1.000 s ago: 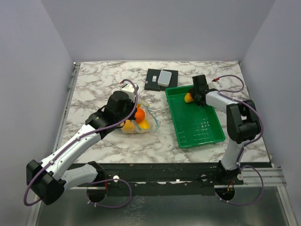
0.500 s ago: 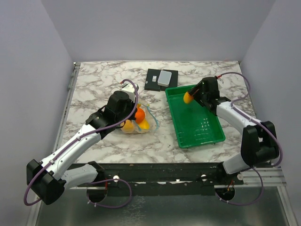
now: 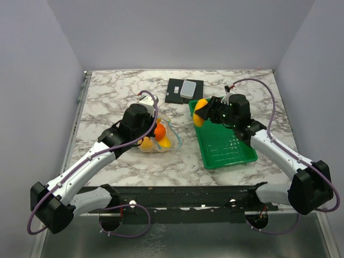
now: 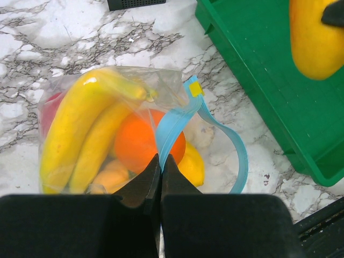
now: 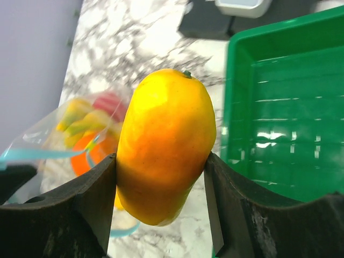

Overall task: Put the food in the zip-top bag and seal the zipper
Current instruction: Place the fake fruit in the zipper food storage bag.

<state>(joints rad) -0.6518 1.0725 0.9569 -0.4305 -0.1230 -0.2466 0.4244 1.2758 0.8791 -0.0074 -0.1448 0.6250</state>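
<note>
Fruit (image 5: 164, 145) sits pinched in the right gripper (image 5: 161, 161); the left gripper (image 4: 160, 164) clamps the zip-top bag (image 4: 161, 80) by its mouth. That slack, narrow mouth, ahead of the right gripper, could snag the fruit.

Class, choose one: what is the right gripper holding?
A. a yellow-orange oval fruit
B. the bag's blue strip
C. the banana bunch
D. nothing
A: the right gripper clamps the yellow-orange oval fruit between its fingers, while the bananas lie in the zip-top bag, which the left gripper pinches.

White arms (image 3: 91, 160) — black joints (image 3: 134, 119), purple cables (image 3: 250, 80)
</note>
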